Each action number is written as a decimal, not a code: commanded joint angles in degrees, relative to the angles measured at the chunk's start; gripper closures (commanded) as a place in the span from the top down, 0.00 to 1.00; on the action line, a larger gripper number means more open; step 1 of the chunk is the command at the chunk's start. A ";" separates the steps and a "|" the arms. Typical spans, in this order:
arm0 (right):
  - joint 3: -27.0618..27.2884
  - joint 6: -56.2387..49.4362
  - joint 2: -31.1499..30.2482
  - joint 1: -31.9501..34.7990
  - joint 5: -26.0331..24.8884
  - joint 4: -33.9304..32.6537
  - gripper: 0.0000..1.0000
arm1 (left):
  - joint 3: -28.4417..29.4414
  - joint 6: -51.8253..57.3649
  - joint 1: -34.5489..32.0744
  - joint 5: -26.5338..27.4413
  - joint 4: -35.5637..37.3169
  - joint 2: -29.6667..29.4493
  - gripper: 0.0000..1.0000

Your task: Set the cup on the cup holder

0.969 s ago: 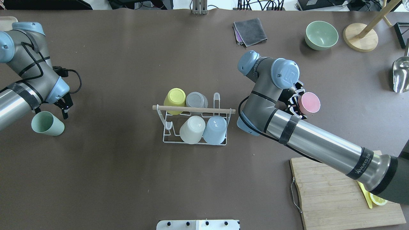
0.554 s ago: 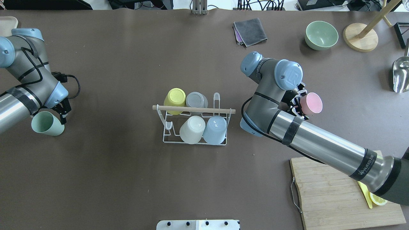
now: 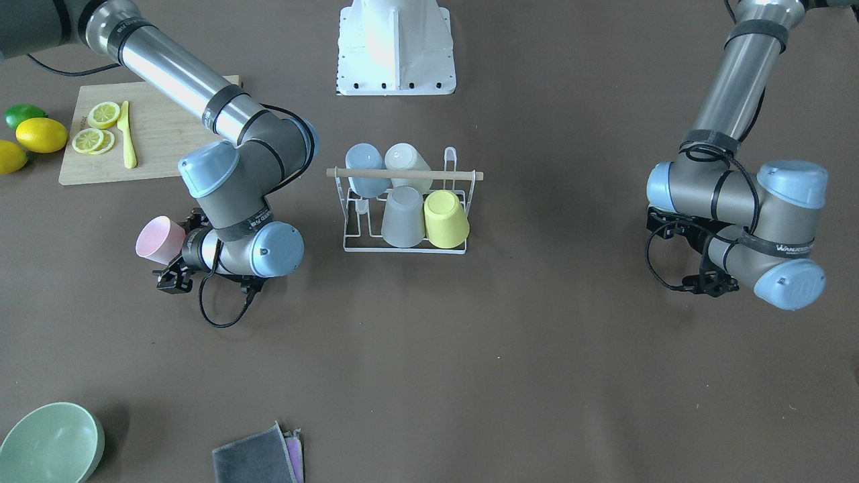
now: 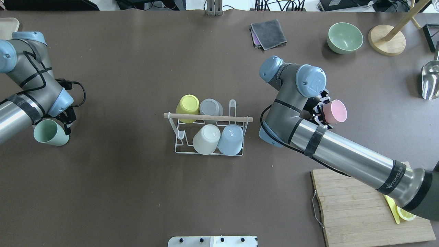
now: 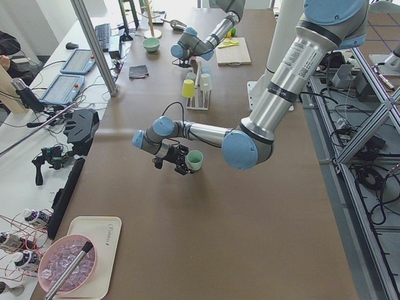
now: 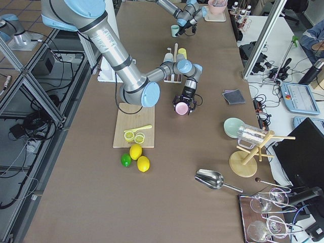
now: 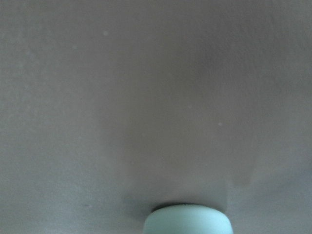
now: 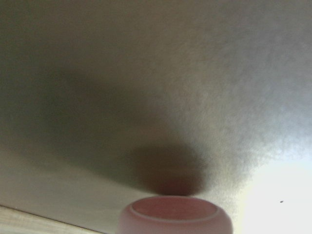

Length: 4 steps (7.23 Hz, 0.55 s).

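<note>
Robotics lab, aluminium framing point(image 5: 95, 47), tablets point(image 5: 79, 60), cables point(image 6: 31, 123)

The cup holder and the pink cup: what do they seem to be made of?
The cup holder: thin white wire, probably coated metal, judging by its slim bent prongs; its rod is pale and matte, apparently bare wood. The pink cup: opaque, even colour, matte sheen, likely plastic, though ceramic cannot be excluded.

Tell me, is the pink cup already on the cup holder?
No, the pink cup sits in the right gripper, out to the side of the cup holder and apart from it.
</note>
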 commanded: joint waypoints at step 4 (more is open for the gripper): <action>0.10 0.03 -0.07 0.00 -0.05 0.00 0.98 | 0.00 0.01 0.29 -0.66 0.57 -0.12 0.97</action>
